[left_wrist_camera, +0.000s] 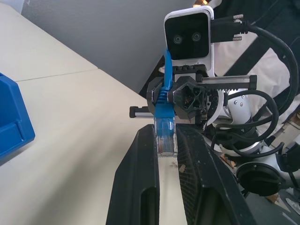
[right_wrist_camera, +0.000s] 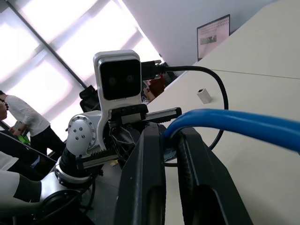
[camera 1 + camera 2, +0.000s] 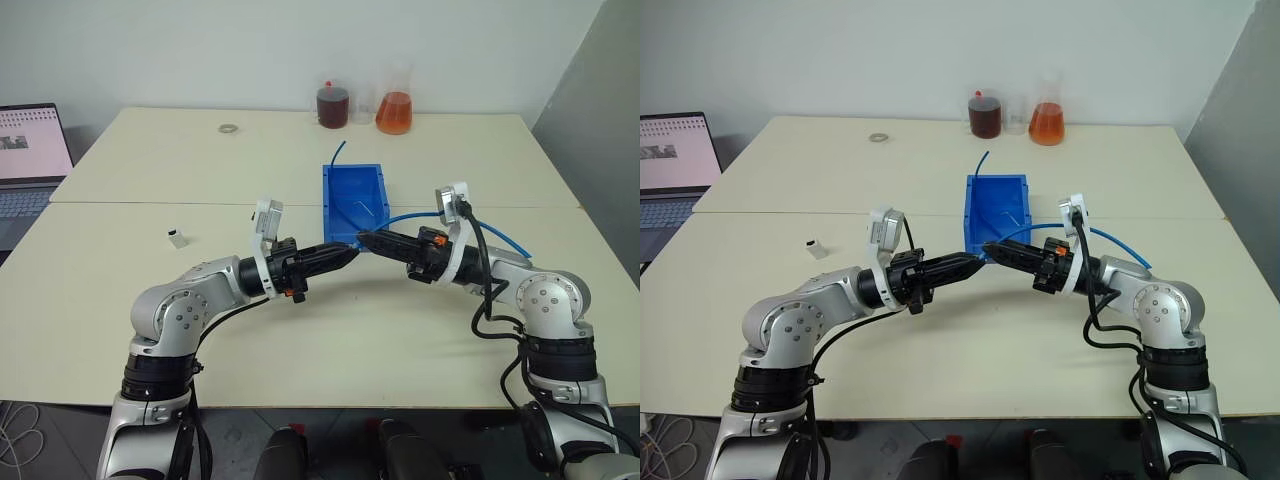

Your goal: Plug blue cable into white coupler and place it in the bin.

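Black-fingered end effectors meet tip to tip above the worktop (image 3: 330, 330), just in front of the bin (image 3: 355, 195). Both forearms lie nearly level and angle inward. The left end effector (image 3: 348, 251) and right end effector (image 3: 366, 239) are both clamped on the blue cable (image 1: 163, 112) at its plug. The white coupler (image 3: 177, 238) sits apart on the worktop, near the left arm. No readable writing shows.

Bare table (image 3: 330, 330) near both arms; bin (image 3: 355, 200) and flasks (image 3: 393, 112) beyond

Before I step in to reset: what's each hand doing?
Left hand: closed on the blue cable's plug.
Right hand: closed on the blue cable.
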Available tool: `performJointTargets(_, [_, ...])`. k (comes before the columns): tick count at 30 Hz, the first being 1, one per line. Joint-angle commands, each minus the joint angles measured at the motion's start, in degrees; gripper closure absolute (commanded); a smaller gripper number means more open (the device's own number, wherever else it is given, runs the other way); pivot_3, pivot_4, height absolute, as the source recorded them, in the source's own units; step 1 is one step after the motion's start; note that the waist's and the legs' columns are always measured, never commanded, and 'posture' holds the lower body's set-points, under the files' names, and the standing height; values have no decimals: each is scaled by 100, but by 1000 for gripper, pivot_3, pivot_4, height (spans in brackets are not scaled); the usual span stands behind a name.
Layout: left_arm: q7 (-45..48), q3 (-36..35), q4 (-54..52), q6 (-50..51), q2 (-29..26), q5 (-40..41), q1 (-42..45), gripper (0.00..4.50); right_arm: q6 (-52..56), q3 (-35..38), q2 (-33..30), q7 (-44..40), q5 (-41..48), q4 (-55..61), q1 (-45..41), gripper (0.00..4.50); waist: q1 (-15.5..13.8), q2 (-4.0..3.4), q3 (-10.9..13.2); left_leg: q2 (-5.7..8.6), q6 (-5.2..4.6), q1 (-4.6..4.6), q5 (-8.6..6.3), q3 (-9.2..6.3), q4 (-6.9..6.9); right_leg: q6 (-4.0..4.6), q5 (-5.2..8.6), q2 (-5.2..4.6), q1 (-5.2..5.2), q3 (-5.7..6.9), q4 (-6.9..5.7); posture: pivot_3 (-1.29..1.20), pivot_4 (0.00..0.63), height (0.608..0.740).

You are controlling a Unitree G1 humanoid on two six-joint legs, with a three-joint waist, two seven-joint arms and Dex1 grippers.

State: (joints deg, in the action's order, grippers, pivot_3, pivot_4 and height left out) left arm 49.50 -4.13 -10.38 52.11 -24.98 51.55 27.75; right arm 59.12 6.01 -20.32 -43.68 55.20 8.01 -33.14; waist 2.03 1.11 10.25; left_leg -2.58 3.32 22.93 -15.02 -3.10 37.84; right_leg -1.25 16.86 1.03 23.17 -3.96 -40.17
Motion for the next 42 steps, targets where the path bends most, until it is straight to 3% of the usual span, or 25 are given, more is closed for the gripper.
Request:
performJointTargets(1, [-57, -129, -200, -39, -18, 124, 30, 4246, -30, -155, -7, -154, 51, 112, -142, 4428, 0, 0, 0, 0, 0, 0, 0, 0, 0, 0, 0, 0, 0, 0, 1, 0, 150, 740])
performJointTargets(7, [-68, -148, -234, -111, -12, 98, -4, 4246, -73, -152, 36, -80, 25, 48, -197, 4428, 1, 0, 0, 0, 0, 1, 0, 0, -2, 0, 0, 0, 0, 0, 5, 0, 150, 740])
performJointTargets(9, [-46, -200, -234, -84, -30, 157, -19, 3544, -91, -139, 26, -69, 7, 7, -235, 4428, 2, 0, 1, 0, 0, 1, 0, 1, -2, 0, 0, 0, 0, 0, 6, 0, 150, 740])
performJointTargets(22, [20, -590, -781, 297, -769, 659, -495, 912, -270, -53, -342, -344, -161, -420, -566, 4428, 4, 0, 4, -2, 0, 3, -1, 2, -8, -1, 0, 0, 0, -1, 17, 0, 150, 740])
performJointTargets(27, [13, -788, -1143, -76, -1334, 174, -1119, 38, -317, -65, -515, -555, -272, -554, -648, 4428, 21, -4, 20, -3, 0, 3, -1, 4, -12, 0, 0, 0, 2, -3, 20, 0, 150, 740])
performJointTargets(34, [-1233, -904, -927, -1455, -1431, -1775, -2157, 38, -368, -91, -602, -695, -354, -667, -720, 4428, 15, -7, 31, -3, 0, 2, -1, 6, -14, 0, 0, -2, 4, -5, 22, 0, 150, 740])
performJointTargets(38, [-3422, -1288, -753, -1896, -603, -3034, -2385, 38, -322, -122, -639, -809, -378, -692, -712, 4428, -4, -6, 32, -4, 0, 0, -2, 10, -16, 0, 0, -5, 3, -11, 27, 0, 150, 740])
performJointTargets(42, [-4461, -1285, -419, -2141, -13, -3705, -2085, 38, -331, -173, -595, -874, -446, -798, -796, 4428, -30, 1, 36, -2, 0, 7, -2, 7, -12, -4, -4, -9, 3, -7, 28, 0, 150, 740])
